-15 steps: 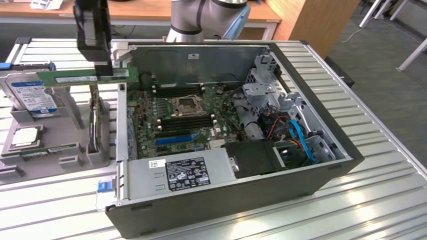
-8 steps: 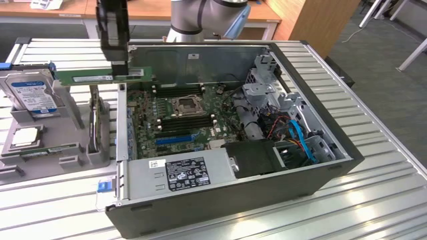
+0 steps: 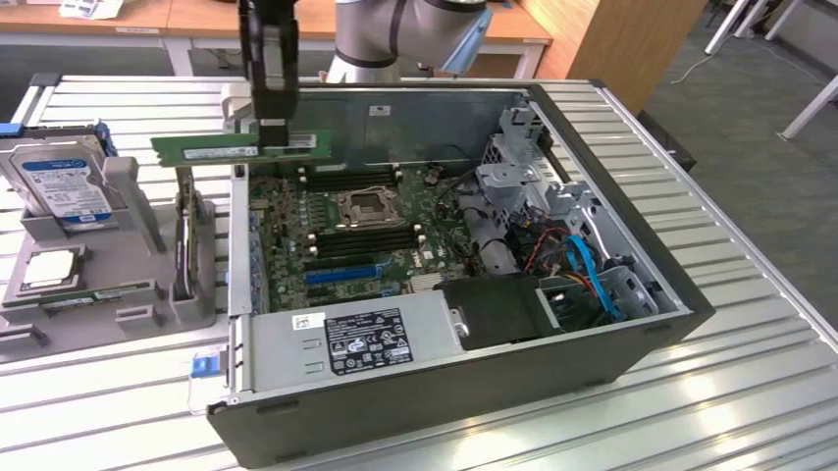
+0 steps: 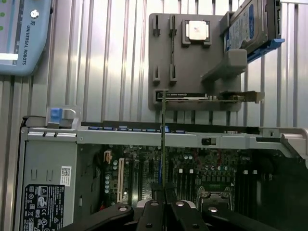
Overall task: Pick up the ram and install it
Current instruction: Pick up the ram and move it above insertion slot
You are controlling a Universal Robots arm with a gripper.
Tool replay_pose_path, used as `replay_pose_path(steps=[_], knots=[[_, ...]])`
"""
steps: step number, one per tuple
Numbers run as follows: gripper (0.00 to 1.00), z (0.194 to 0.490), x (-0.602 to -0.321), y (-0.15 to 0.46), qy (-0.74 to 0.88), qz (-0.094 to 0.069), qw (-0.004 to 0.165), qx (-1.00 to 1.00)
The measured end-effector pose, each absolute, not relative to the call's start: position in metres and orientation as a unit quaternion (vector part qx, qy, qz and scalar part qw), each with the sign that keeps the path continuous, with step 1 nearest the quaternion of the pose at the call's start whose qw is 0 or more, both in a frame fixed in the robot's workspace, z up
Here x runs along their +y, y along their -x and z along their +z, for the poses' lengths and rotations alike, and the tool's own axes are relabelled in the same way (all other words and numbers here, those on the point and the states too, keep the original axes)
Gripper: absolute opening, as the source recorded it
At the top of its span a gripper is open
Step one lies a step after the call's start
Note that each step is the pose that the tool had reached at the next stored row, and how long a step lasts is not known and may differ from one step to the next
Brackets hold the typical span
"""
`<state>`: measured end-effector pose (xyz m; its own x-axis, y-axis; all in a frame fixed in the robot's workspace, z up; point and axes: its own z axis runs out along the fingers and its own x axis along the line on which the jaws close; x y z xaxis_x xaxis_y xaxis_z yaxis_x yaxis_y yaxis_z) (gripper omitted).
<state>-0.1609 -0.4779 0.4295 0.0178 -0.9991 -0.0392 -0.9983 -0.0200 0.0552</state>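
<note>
Ram [image 3: 210, 150] hangs in the air, pinched at its top edge by the hand [image 3: 273, 135], which is nearly closed on the thin green stick. It is level lengthwise and sits over the side wall of the computer case [image 3: 615, 363], at about ten o'clock from the case's middle in the exterior view.

The slatted metal surface [image 3: 733, 324] carries everything. The open case lies on it, with the motherboard [image 3: 353, 226] on its floor and the power supply [image 3: 353, 339] at seven o'clock. At nine o'clock of the case stands a grey holder [image 3: 131, 294]. It carries a hard drive [image 3: 59, 186] upright at its eleven o'clock corner, a dark card [image 3: 190, 245] on edge and a processor chip [image 3: 53, 267].

In the wrist view the ram [image 4: 163, 144] shows edge-on, running out from the hand [image 4: 163, 199].
</note>
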Motion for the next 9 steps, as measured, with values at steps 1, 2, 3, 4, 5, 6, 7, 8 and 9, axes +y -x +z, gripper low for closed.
replay_pose_path(steps=[1,2,3,4,5,6,7,8,9], knots=[[0.12,0.429,-0.478,0.158,-0.713,-0.034,0.006,-0.7],[0.12,0.429,-0.478,0.155,-0.713,-0.034,0.006,-0.7],[0.12,0.429,-0.478,0.152,-0.713,-0.034,0.007,-0.7],[0.12,0.43,-0.478,0.149,-0.713,-0.034,0.007,-0.7],[0.12,0.429,-0.478,0.145,-0.713,-0.034,0.007,-0.7],[0.12,0.43,-0.478,0.142,-0.713,-0.035,0.007,-0.7],[0.12,0.43,-0.478,0.139,-0.713,-0.035,0.007,-0.7],[0.12,0.43,-0.478,0.135,-0.713,-0.035,0.008,-0.7],[0.12,0.429,-0.478,0.132,-0.713,-0.035,0.008,-0.7]])
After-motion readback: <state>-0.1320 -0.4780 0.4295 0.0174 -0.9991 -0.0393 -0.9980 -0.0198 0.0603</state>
